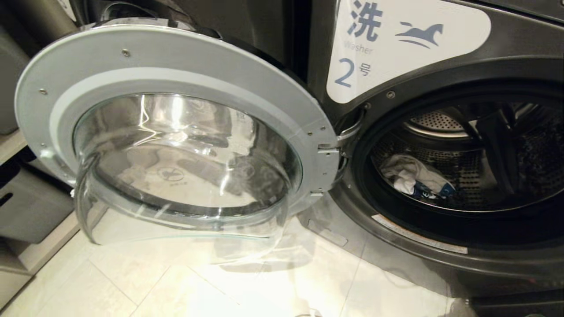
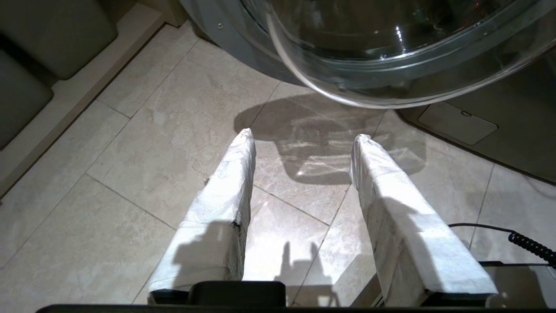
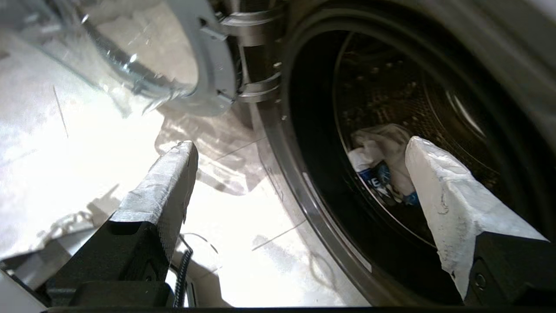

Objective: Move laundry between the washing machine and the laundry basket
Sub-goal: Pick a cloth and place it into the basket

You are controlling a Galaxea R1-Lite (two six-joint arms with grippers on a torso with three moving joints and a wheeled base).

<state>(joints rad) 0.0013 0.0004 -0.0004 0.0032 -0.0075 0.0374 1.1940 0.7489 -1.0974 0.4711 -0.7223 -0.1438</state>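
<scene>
Washing machine (image 1: 440, 132) — dark grey front-loader bearing a white label (image 1: 396, 39) with a horse and the numeral 2; its round door (image 1: 176, 132) stands swung wide open to the robot's left, grey inner ring and bulging glass bowl facing the head camera, hinge (image 1: 339, 141) at the near rim of the opening. Laundry (image 1: 414, 178): a crumpled white garment with a patch of blue print, lying low in the perforated steel drum (image 1: 440, 154), toward its left side as the head view shows it; no red or yellow piece can be made out. Right gripper (image 3: 299, 148) — fingers spread wide, nothing between them, poised outside the machine at the mouth of the opening; in the right wrist view one white-wrapped finger (image 3: 438, 191) lies across the drum opening just beside the garment, the other (image 3: 160, 187) over the pale tiled floor (image 3: 243, 243) in front of the machine. The garment sits deeper in the drum than the fingertips, apart from them, untouched. Left gripper (image 2: 302, 139): white-wrapped fingers parted with bare tile between them, gripping nothing, hanging above the floor just short of the open door's glass bowl. Neither arm shows in the head view. A black coiled cable (image 2: 530, 245) runs beside the left gripper.
</scene>
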